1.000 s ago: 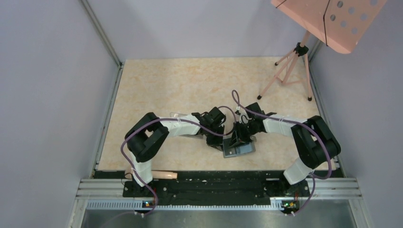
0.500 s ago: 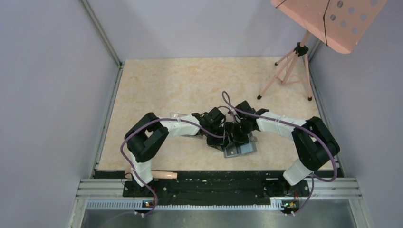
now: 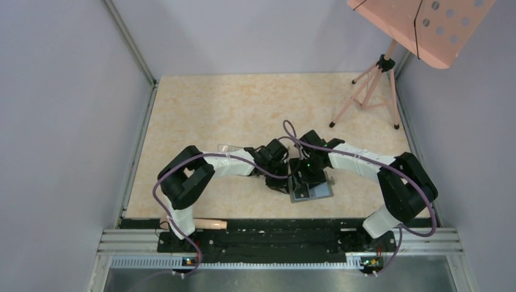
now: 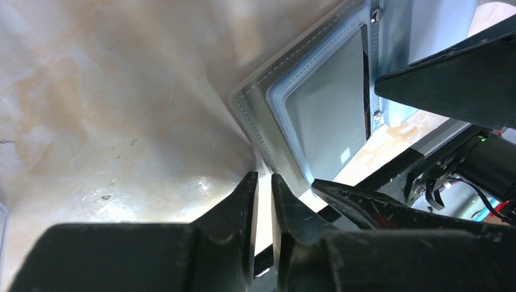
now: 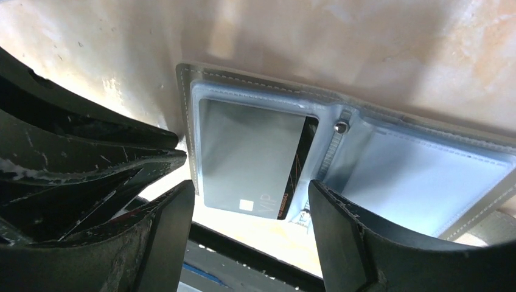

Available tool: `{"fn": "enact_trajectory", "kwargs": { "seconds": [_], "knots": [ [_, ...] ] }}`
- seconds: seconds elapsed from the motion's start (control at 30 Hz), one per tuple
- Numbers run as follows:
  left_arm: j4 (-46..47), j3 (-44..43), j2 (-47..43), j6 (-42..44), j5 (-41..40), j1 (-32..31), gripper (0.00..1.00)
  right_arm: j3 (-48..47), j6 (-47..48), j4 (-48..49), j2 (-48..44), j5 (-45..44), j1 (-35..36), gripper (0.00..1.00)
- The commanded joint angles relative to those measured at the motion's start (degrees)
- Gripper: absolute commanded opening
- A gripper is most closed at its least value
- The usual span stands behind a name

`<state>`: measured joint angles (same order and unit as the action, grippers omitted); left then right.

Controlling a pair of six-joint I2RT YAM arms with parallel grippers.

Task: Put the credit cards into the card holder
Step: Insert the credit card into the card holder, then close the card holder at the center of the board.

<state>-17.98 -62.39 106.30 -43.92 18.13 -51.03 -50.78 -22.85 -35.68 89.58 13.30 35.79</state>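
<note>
The card holder [image 3: 317, 193] lies open and flat near the table's front edge, its blue-grey inside up [image 5: 420, 176]. Tucked in its left pocket is a glossy credit card [image 5: 249, 155] marked VIP. A dark edge of the same card [image 5: 299, 167] shows beside the pocket's frosted film. My right gripper [image 5: 251, 204] hovers open over that pocket, its fingers wide apart and nothing between them. My left gripper [image 4: 263, 179] sits at the holder's near corner [image 4: 268, 137], its fingers [image 4: 246, 201] parted by a narrow gap that is empty. In the top view both grippers, left [image 3: 281, 182] and right [image 3: 302, 180], meet at the holder's left side.
A clear plastic box [image 3: 228, 148] lies behind the left arm. A pink tripod [image 3: 365, 91] stands at the back right under a pink perforated board [image 3: 420, 24]. A pale wooden stick [image 3: 204, 224] rests on the front rail. Grey walls enclose the table.
The right gripper let go of the dark card, which now sits in the holder's pocket, and opened wide. The left gripper's fingers parted slightly. The holder shifted a little to the right.
</note>
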Motion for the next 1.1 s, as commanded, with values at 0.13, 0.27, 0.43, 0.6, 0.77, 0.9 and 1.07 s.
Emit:
{"fn": "enact_trajectory", "kwargs": {
  "seconds": [0.13, 0.27, 0.43, 0.6, 0.77, 0.9, 1.07],
  "knots": [
    [9.09, 6.90, -6.89, -5.37, 1.79, 2.44, 0.36, 0.19, 1.30, -0.36, -5.44, 0.47, -1.68, 0.64],
    [14.82, 10.54, -7.66, -9.14, 5.51, 3.76, 0.42, 2.60, 1.91, 2.17, -6.95, 7.02, -7.09, 0.60],
    [20.80, 12.47, -5.90, -12.44, 8.03, 4.43, 0.44, 5.10, 3.31, 2.56, -7.84, 7.14, -13.07, 0.52],
    [23.21, 11.77, -3.53, -13.79, 9.36, 4.57, 0.44, 6.65, 1.91, 3.62, -4.52, 5.87, -14.50, 0.27],
    [24.20, 10.14, -0.83, -14.47, 10.77, 4.60, 0.44, 7.54, -0.31, 6.75, 0.68, 7.74, -14.42, 0.09],
    [25.06, 9.62, -2.27, -14.22, 11.44, 4.55, 0.43, 8.42, -0.03, 7.98, 3.13, 8.08, -14.15, 0.05],
    [24.96, 8.00, -3.70, -13.74, 12.86, 4.47, 0.41, 8.96, -0.93, 9.55, 3.50, 10.69, -13.23, 0.02]
  ]
}}
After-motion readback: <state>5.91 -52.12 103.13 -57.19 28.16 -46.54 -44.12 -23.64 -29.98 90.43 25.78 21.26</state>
